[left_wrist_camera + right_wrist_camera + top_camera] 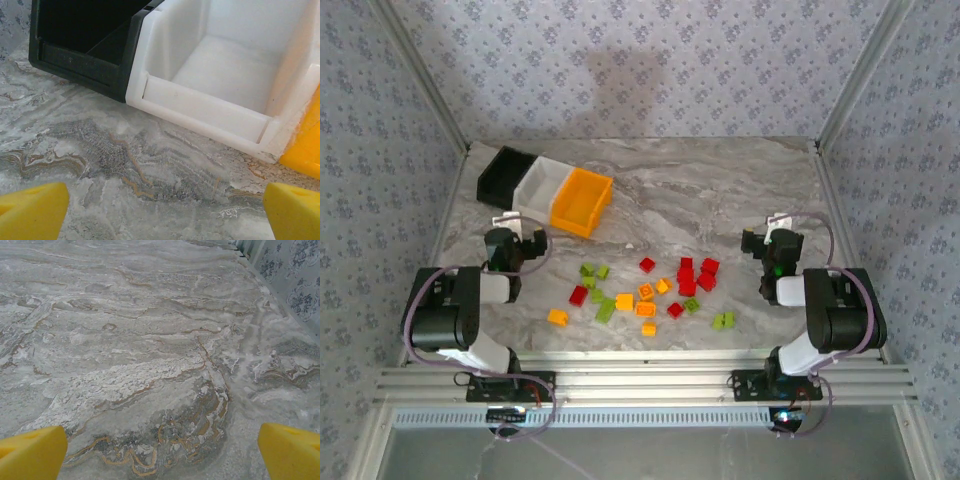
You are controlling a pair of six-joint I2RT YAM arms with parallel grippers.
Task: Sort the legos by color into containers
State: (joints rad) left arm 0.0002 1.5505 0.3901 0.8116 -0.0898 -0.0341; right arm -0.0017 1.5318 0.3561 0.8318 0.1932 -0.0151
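Observation:
Several red, orange and lime-green legos [650, 290] lie scattered across the near middle of the marble table. Three containers stand in a slanted row at the back left: black [506, 174], white [541, 186] and orange-yellow [582, 201]. My left gripper [522, 224] is open just in front of them, with nothing between its yellow fingertips [31, 210]. The left wrist view looks into the black container [85, 35] and the white container [220, 75]; an edge of the orange-yellow container [306, 145] shows at right. My right gripper [772, 226] is open over bare marble, right of the legos, fingertips [290, 450] wide apart.
The table [720, 190] is walled by patterned panels on three sides. A metal rail runs along the near edge where both arm bases are bolted. A patterned wall panel [295, 275] rises at the right of the right wrist view.

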